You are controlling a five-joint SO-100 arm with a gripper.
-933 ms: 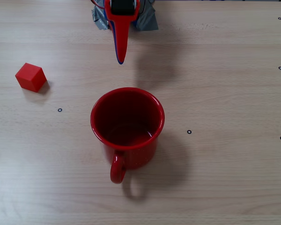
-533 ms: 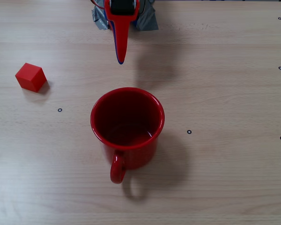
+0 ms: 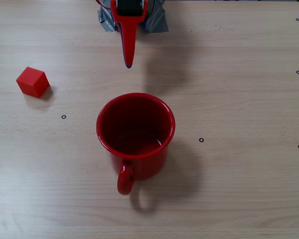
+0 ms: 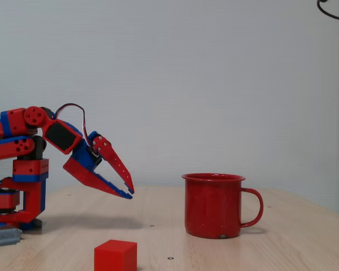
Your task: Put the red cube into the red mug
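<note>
The red cube (image 3: 33,81) lies on the wooden table at the left, well apart from everything; it also shows in front in the side-on fixed view (image 4: 116,255). The red mug (image 3: 139,167) stands upright in the middle, nothing inside it, its handle toward the near edge; it stands right of centre in the side-on fixed view (image 4: 212,206). My red-and-blue gripper (image 3: 128,63) hangs above the table behind the mug, tilted downward, its fingers tip to tip and shut on nothing. In the side-on fixed view the gripper (image 4: 130,194) is left of the mug, above the cube's height.
The arm's base (image 4: 20,195) is fixed to the table's far edge with grey tape (image 3: 158,22). Small black ring marks (image 3: 64,117) dot the tabletop. A dark cable (image 4: 333,11) hangs in at the top right.
</note>
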